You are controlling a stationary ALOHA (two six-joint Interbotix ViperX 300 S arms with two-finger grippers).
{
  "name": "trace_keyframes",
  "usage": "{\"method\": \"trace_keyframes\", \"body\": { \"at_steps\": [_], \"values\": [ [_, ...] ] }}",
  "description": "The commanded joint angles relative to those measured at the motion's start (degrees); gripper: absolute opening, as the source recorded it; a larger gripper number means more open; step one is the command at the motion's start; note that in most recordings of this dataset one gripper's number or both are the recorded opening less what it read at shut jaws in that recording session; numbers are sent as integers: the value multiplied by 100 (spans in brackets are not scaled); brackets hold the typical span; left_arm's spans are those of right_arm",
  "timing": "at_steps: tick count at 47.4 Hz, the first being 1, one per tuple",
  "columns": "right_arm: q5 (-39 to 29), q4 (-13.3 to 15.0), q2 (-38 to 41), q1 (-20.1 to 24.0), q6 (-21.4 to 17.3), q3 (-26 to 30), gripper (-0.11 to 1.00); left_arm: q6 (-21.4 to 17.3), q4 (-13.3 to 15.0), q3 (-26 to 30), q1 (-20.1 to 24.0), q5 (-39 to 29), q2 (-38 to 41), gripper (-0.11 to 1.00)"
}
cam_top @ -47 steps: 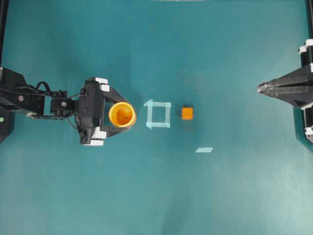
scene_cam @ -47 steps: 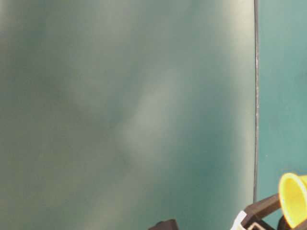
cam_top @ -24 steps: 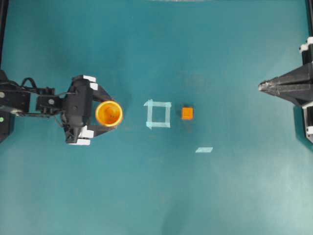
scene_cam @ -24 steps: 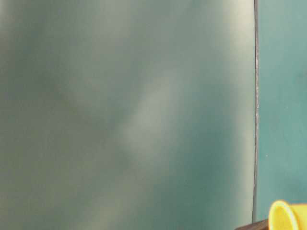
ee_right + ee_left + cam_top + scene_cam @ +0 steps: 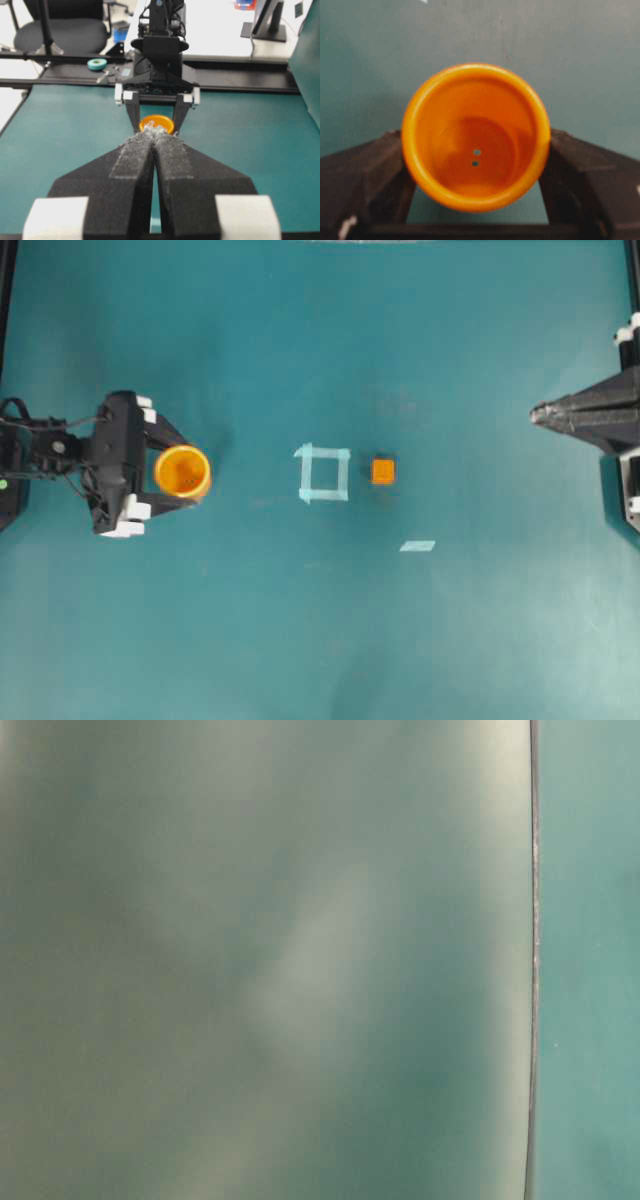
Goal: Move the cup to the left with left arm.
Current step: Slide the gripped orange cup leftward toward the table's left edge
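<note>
The orange cup (image 5: 182, 471) is at the left of the table in the overhead view, seen as a ring with its mouth up. My left gripper (image 5: 186, 472) is shut on it, one black finger on each side. The left wrist view looks down into the cup (image 5: 476, 135), whose wall is pressed by the fingers (image 5: 367, 172) from both sides. My right gripper (image 5: 535, 418) is shut and empty at the far right edge. The right wrist view shows its tips (image 5: 155, 132) meeting, with the cup (image 5: 156, 121) and the left arm (image 5: 157, 50) far behind. The cup does not show in the table-level view.
A pale tape square (image 5: 323, 472) marks the table's middle. A small orange cube (image 5: 383, 471) sits just right of it. A short tape strip (image 5: 417, 546) lies below and to the right. The table-level view is a blurred grey-green surface (image 5: 270, 960).
My left gripper has carried the cup leftward, away from the tape square. The cup has slid out of the table-level view. The right arm has stayed still.
</note>
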State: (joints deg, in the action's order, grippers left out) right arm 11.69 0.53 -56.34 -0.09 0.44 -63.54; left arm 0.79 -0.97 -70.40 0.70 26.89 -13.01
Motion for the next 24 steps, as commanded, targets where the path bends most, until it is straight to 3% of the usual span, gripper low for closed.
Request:
{"method": "trace_keyframes", "body": {
  "at_steps": [1, 14, 24],
  "values": [
    [26, -18, 35, -9, -9, 211, -1, -9, 9, -97, -9, 18, -255, 67],
    [18, -18, 105, -9, -9, 211, -1, -18, 0, -519, -9, -308, -870, 67],
    [26, -18, 229, -9, -9, 220, -1, -26, -18, -791, -9, -1081, -1644, 67]
  ]
}}
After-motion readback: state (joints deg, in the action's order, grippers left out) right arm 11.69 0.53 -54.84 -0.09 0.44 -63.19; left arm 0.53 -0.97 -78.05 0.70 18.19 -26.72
